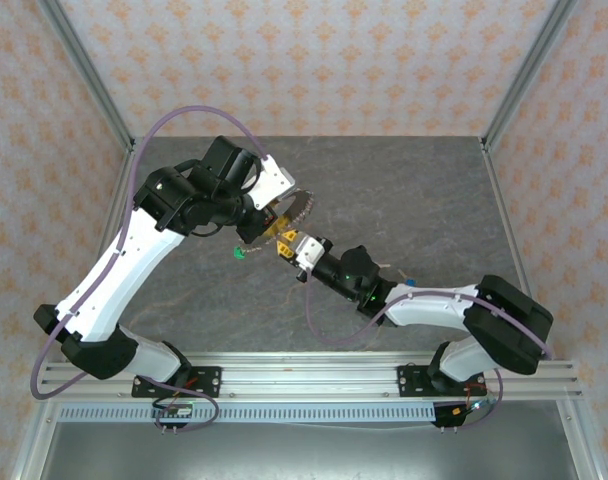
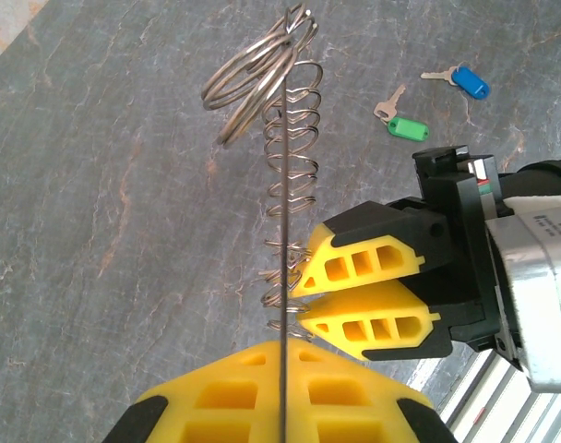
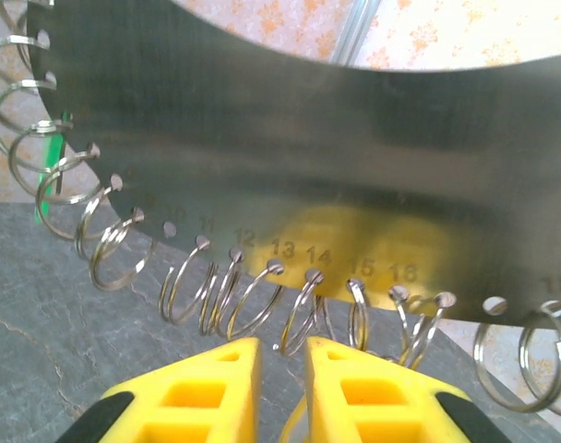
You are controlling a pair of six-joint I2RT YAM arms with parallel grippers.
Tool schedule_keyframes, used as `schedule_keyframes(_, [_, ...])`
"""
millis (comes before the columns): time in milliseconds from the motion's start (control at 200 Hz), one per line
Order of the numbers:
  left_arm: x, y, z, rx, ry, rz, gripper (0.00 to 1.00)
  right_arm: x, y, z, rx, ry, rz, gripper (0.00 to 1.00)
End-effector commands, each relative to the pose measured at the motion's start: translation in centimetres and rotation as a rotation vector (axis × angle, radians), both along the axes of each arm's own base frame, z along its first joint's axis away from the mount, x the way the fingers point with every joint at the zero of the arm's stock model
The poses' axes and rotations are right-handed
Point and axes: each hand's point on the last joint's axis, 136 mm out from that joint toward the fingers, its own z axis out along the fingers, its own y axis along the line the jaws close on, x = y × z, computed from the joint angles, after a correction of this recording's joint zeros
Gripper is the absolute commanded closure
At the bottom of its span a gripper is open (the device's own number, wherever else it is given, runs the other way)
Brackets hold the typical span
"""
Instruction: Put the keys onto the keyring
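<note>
near green key [image 2: 408, 128] and blue key [image 2: 469, 81], left hand [image 2: 282, 355] clamps keyring [image 3: 262, 138]; right hand [image 3: 283, 360] narrow.

The flat grey metal disc fringed with small wire rings [image 3: 308, 138] runs off the right wrist view's top and right edges, its stamped numbers readable. From overhead the left hand [image 1: 272, 228] hides much of it, and the metal key with a green plastic tag [image 1: 238, 253] is a speck.
</note>
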Motion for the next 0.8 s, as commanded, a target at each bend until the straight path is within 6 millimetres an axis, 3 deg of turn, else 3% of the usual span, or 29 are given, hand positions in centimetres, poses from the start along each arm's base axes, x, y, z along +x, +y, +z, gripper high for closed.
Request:
schedule_keyframes(0, [0.1,0.4,1.7,-0.032,-0.062,0.016,1.0,0.1,0.6,1.8,0.037,-0.051,0.005,0.8])
schedule_keyframes(295, [0.2,0.3,1.5,-0.034,-0.056,0.019,1.0,0.8,0.4,3.4,0.126,-0.073,-0.03,0.84])
schedule_keyframes(796, [1.5,1.2,1.4,0.006,-0.094,0.094,1.0,0.0,-0.6,2.7,0.132,-0.001,-0.017,1.0])
